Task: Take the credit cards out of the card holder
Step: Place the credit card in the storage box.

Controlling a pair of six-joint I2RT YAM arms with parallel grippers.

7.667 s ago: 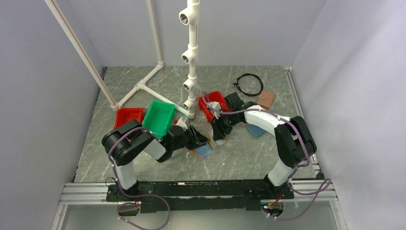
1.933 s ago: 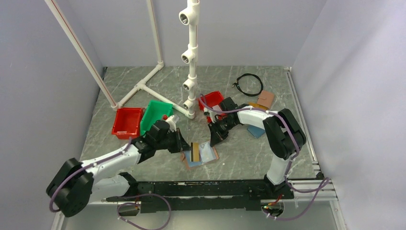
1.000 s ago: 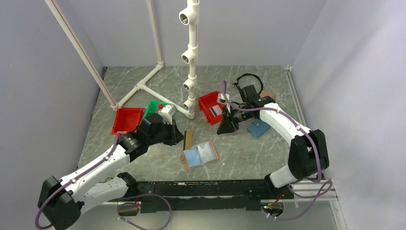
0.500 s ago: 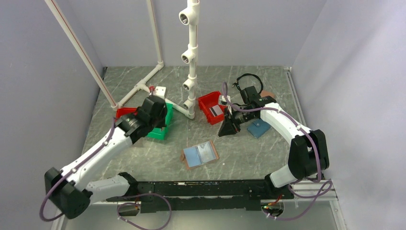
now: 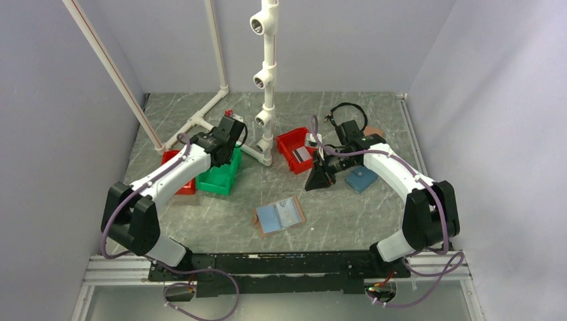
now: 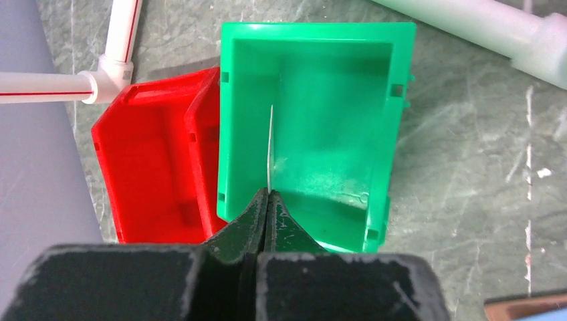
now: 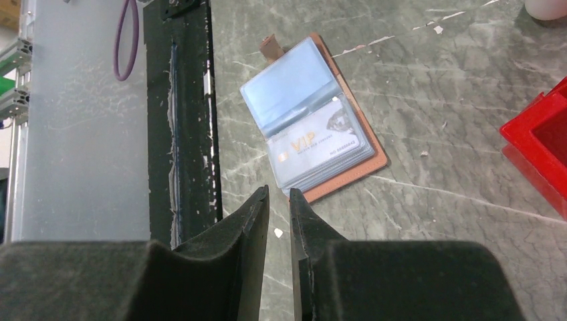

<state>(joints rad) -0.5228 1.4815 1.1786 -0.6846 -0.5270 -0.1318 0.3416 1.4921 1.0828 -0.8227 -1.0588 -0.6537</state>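
Note:
The card holder [image 5: 279, 215] lies open on the table, pinkish-tan outside with light blue sleeves. In the right wrist view the card holder [image 7: 314, 120] shows a grey-white credit card [image 7: 321, 144] marked VIP in its near sleeve. My left gripper [image 5: 226, 152] hangs over the green bin [image 5: 220, 175]. In its wrist view the left gripper [image 6: 267, 194] is shut on a credit card [image 6: 271, 147] seen edge-on above the green bin [image 6: 321, 87]. My right gripper [image 5: 317, 179] hovers right of and behind the holder. Seen from the wrist, this right gripper [image 7: 279, 194] is open a little, with nothing between its fingers.
A red bin [image 5: 294, 148] holding a flat grey piece stands behind the right gripper. Another red bin [image 6: 154, 174] touches the green one. A blue wallet [image 5: 362, 179], a black cable loop [image 5: 348, 114] and white pipework [image 5: 267, 80] are at the back.
My left arm has swung back and left with the card, from beside the holder to above the green bin. The right gripper has stayed in place over the last second.

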